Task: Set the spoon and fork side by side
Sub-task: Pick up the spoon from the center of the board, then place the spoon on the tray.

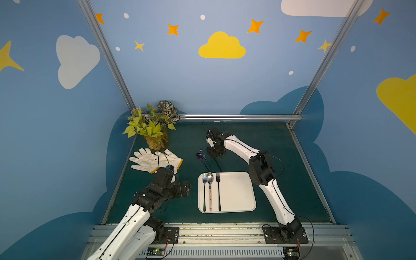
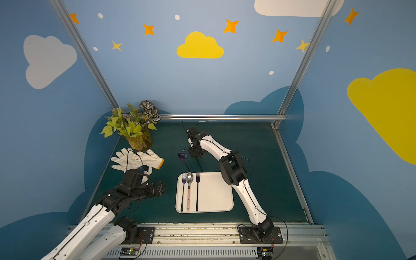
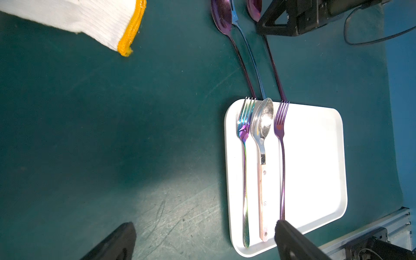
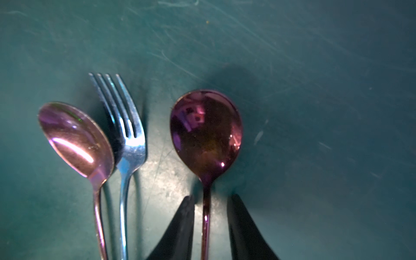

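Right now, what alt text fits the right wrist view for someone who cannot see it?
The right gripper straddles the handle of a dark purple spoon, jaws apart and not yet closed on it. Beside it on the green mat, a pink spoon and a blue fork lie side by side.

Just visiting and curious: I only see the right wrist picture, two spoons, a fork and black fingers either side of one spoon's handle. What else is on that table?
Observer: A white tray lies on the mat too, holding a rainbow fork, a silver spoon and a purple fork in a row.
Visitor: And the other arm?
Observer: The left arm's fingers hang wide open, holding nothing.
Visitor: Anything else?
Observer: White gloves lie in front of a potted plant in the far left corner.
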Tool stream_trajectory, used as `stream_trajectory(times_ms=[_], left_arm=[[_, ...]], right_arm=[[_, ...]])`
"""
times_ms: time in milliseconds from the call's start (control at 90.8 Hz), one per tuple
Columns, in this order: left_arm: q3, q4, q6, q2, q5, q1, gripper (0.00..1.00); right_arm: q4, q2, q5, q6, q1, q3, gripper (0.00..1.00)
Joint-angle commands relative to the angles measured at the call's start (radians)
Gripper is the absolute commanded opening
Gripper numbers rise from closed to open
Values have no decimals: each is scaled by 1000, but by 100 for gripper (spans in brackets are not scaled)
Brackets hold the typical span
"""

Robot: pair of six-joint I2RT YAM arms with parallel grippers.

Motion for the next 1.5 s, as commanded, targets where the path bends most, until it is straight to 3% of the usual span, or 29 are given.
stream_trajectory(times_ms=[0, 253, 507, 793, 903, 969, 1046, 1266, 1487], left_arm=[[11, -13, 6, -5, -10, -2, 100], [9, -12, 6, -17, -13, 0, 100], [6, -7, 7, -29, -16, 3, 100], [2, -7, 4, -51, -26, 4, 100], [2, -10, 4, -57, -27, 5, 100], [2, -9, 4, -62, -27, 6, 100], [1, -9, 3, -67, -27, 6, 100], [0, -1, 6, -87, -15, 7, 100], [-8, 14, 5, -91, 5, 7, 100]], right_arm=[[-37, 38, -12, 20, 3, 5, 23], [-37, -12, 59, 25, 11, -79, 5], [-38, -94, 122, -22, -26, -66, 0], [-74, -273, -16, -35, -125, -54, 0], [-144, -357, -56, 25, -132, -81, 0], [-150, -437, -92, 107, -130, -172, 0], [-94, -580, -118, 245, -115, -383, 0], [249, -939, -117, 559, 4, -995, 0], [460, -967, -98, 610, 129, -1224, 0]])
